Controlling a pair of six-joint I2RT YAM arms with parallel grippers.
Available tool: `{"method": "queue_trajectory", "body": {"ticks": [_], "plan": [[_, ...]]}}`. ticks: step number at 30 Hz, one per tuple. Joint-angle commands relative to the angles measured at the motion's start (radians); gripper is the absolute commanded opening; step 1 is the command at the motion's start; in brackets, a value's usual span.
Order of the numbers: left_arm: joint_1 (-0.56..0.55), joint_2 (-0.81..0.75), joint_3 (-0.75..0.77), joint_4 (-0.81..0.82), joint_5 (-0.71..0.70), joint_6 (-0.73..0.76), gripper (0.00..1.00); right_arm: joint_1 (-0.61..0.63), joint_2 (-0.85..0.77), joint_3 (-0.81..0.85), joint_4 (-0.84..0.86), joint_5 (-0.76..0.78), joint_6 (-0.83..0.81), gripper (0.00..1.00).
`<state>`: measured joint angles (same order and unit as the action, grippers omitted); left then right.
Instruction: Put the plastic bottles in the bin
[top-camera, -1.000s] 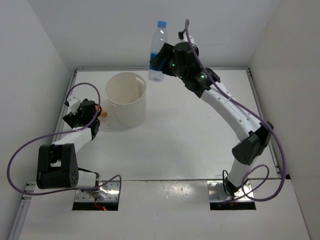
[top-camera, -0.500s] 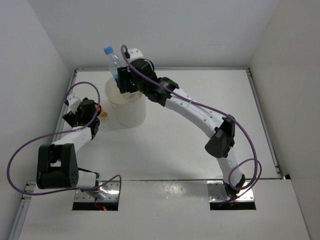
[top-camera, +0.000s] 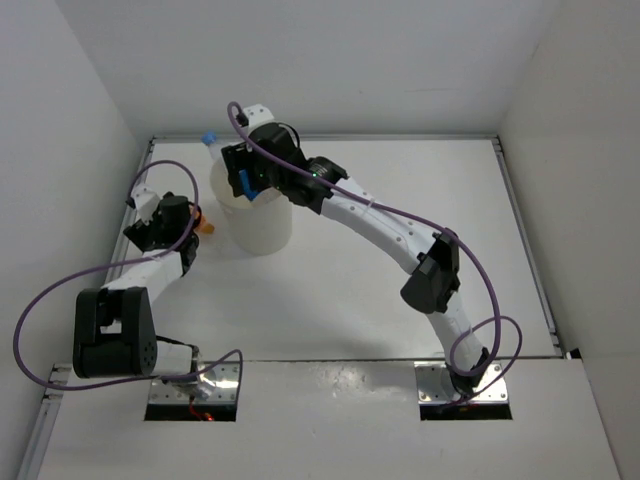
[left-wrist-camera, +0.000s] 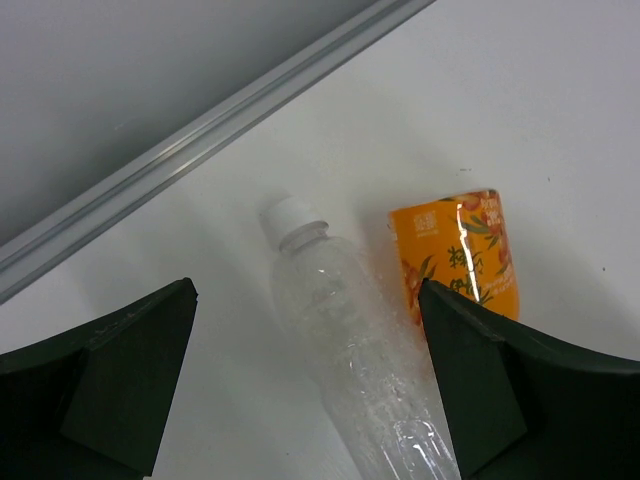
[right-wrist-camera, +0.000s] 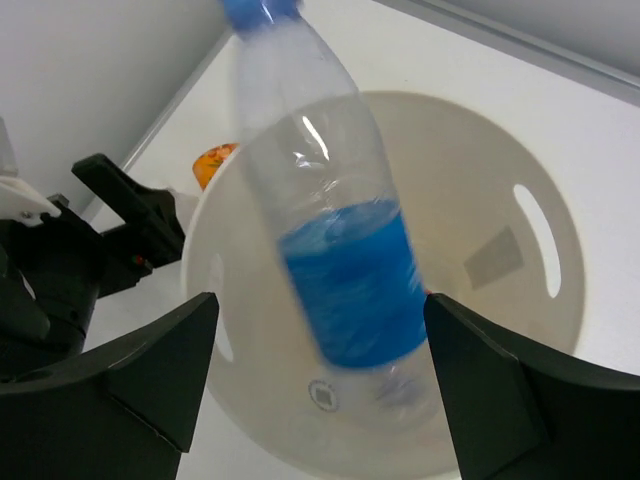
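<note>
1 blue-label bottle (right-wrist-camera: 345, 285) dropped lower over bin (right-wrist-camera: 450, 150) (right fingers (right-wrist-camera: 490, 390) spread).

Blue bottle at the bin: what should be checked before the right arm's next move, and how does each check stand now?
1. Blue bottle over the bin opening: ok; the bin floor shows behind it.
2. Right fingers off the bottle: ok; they stand wider than it, with a gap at one side.
3. Bottle fully inside: not ok; its cap shows beyond the rim.
4. Bin upright: ok.
5. Left fingers open: ok; the clear bottle and orange packet lie on the table between them in the left wrist view, neither gripped.
</note>
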<state>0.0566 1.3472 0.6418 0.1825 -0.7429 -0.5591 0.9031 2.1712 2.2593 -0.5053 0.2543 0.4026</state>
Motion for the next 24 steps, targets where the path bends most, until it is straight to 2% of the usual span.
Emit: {"method": "queue_trajectory", "body": {"ticks": [1, 7, 13, 18, 24], "plan": [[0.011, -0.002, 0.053, -0.040, -0.030, -0.038, 1.00, -0.004, -0.076, -0.030, 0.021, -0.003, -0.005, 0.86], [0.011, 0.029, 0.148, -0.199, -0.021, -0.091, 1.00, -0.004, -0.149, -0.108, 0.077, 0.086, 0.013, 0.87], [0.043, 0.075, 0.239, -0.327, -0.030, -0.145, 1.00, -0.013, -0.333, -0.409, 0.230, 0.195, 0.059, 0.87], [0.094, 0.099, 0.268, -0.425, -0.006, -0.261, 1.00, -0.013, -0.413, -0.533, 0.249, 0.296, 0.136, 0.87], [0.140, 0.099, 0.288, -0.440, 0.140, -0.263, 1.00, -0.033, -0.524, -0.710, 0.274, 0.424, 0.232, 0.87]]}}
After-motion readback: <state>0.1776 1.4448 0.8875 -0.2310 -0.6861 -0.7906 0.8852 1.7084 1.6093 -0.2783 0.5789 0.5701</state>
